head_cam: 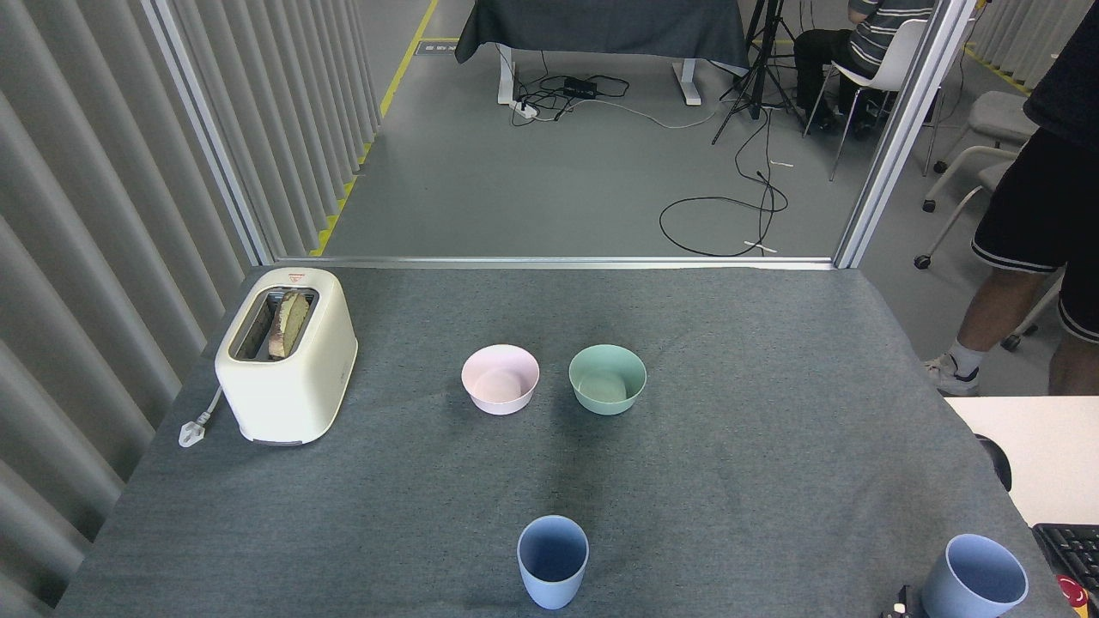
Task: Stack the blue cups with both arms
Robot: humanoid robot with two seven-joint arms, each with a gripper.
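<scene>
standing upright, apart – two matte periwinkle cups (553,561) (974,578); right gripper (901,603) state unclear.

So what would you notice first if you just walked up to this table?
Probably the cream toaster at the left, with a slice of bread in its slot. Next, the pink bowl and mint-green bowl side by side, apart, in the middle. Nearest stand two blue cups, one at the front centre and one at the front right corner, with a small black gripper tip beside it.
</scene>
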